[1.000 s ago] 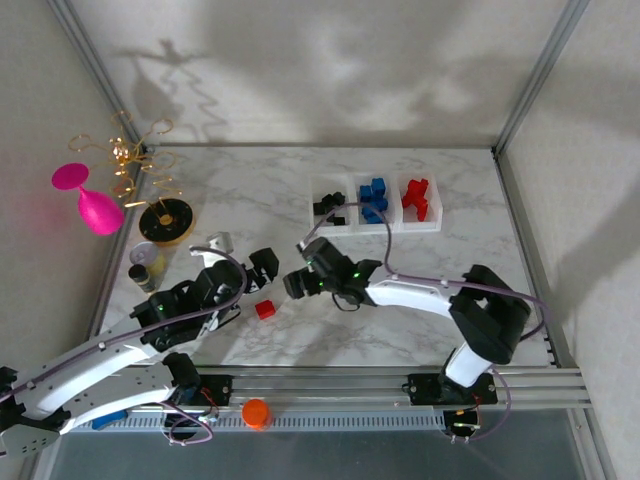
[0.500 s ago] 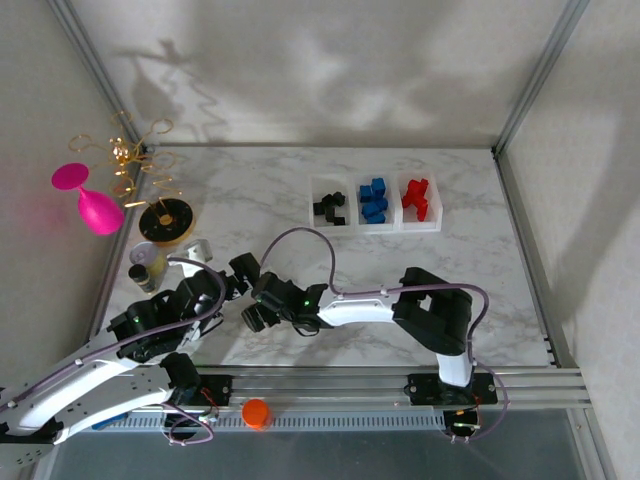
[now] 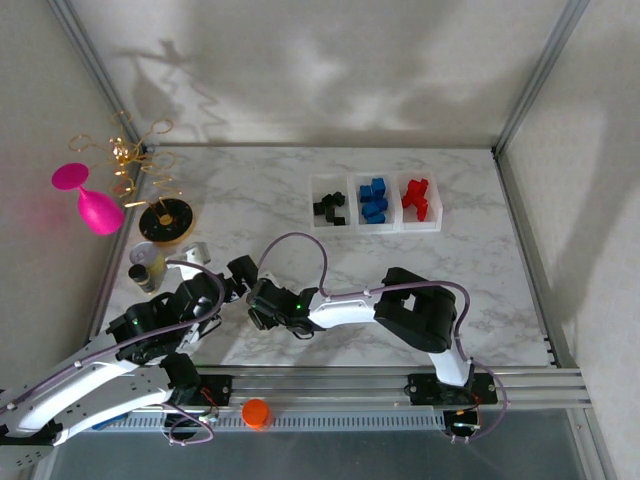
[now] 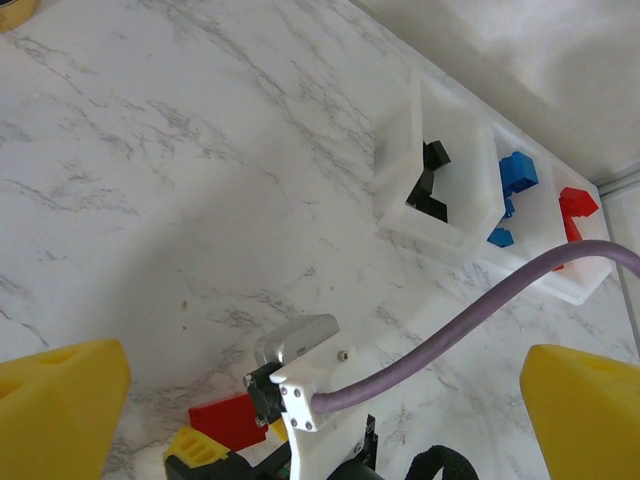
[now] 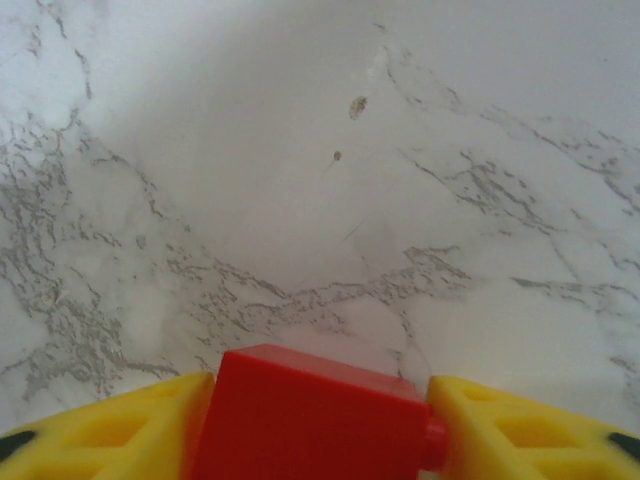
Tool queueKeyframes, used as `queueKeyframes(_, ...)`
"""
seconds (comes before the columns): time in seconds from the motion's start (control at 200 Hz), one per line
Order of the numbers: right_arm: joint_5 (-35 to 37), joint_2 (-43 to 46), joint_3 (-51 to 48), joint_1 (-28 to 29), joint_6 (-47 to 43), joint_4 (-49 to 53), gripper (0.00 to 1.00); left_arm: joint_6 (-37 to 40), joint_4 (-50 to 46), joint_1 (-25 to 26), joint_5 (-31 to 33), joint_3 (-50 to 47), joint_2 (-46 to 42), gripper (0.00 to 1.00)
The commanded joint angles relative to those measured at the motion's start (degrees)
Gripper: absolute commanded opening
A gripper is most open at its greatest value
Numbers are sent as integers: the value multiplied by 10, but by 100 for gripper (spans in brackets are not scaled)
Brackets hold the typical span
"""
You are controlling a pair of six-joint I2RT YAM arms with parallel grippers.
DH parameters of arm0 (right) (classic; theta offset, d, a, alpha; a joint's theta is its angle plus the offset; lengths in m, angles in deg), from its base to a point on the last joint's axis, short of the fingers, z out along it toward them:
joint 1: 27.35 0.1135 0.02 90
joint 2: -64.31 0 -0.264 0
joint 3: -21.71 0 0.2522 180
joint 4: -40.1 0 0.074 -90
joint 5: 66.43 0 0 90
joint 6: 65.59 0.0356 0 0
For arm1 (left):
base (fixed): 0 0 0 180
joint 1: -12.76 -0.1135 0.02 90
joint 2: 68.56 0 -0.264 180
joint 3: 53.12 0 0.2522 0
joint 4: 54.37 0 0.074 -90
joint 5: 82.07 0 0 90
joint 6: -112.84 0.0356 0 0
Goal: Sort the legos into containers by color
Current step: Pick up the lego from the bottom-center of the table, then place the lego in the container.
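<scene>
Fingers of the right gripper press on both sides of a small red plastic lego brick, pinching it low over the white marbled tabletop. We cannot quite tell whether the brick touches the surface. From above, we see this gripper near the front left of the table, close beside the left gripper. The left gripper's yellow fingers stand spread wide apart, and its camera looks down on the red brick in the other gripper's grasp. Well apart from both, toward the far right, sits the row of three joined translucent white rectangular bins. We see black bricks in the left one, blue bricks in the middle and red bricks in the right.
</scene>
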Motion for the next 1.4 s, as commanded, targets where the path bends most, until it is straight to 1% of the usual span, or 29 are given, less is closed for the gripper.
queueKeyframes(0.0, 17, 3, 0, 5, 9, -2, 47, -25, -7, -6, 18, -2, 0, 100)
queueKeyframes(0.175, 25, 33, -12, 4, 16, 9, 38, -17, 14, -6, 8, -1, 3, 100)
queueKeyframes(0.325, 27, 89, -36, -12, 32, 21, 34, -3, 26, -6, 6, 13, 17, 100)
queueKeyframes(0.481, 17, 159, -70, -54, 51, 43, 33, 17, 52, -6, -1, 24, 44, 100)
queueKeyframes(0.571, 25, 202, -85, -92, 53, 72, 34, 29, 76, -6, -9, 26, 65, 100)
queueKeyframes(0.736, 38, 280, -114, -185, 34, 100, 32, 46, 127, -7, -32, 26, 108, 100)
queueKeyframes(0.851, 32, 321, -120, -274, 12, 113, 32, 60, 166, -7, -50, 29, 147, 100)
queueKeyframes(0.921, 38, 330, -115, -325, -4, 118, 33, 69, 191, -7, -58, 34, 171, 100)
queueKeyframes(0.936, 38, 330, -113, -347, -7, 120, 33, 71, 197, -7, -60, 34, 175, 100)
queueKeyframes(0.981, 38, 329, -108, -383, -14, 118, 32, 79, 217, -7, -65, 36, 191, 100)
queueKeyframes(1.106, 18, 303, -92, -476, -26, 96, 33, 92, 259, -7, -65, 44, 235, 99)
queueKeyframes(1.156, 13, 283, -76, -498, -34, 91, 33, 98, 271, -7, -66, 52, 254, 99)
queueKeyframes(1.307, 34, 202, -6, -555, -49, 99, 32, 117, 297, -8, -85, 80, 309, 100)
queueKeyframes(1.392, 19, 166, 23, -584, -48, 96, 32, 121, 305, -8, -88, 89, 330, 100)
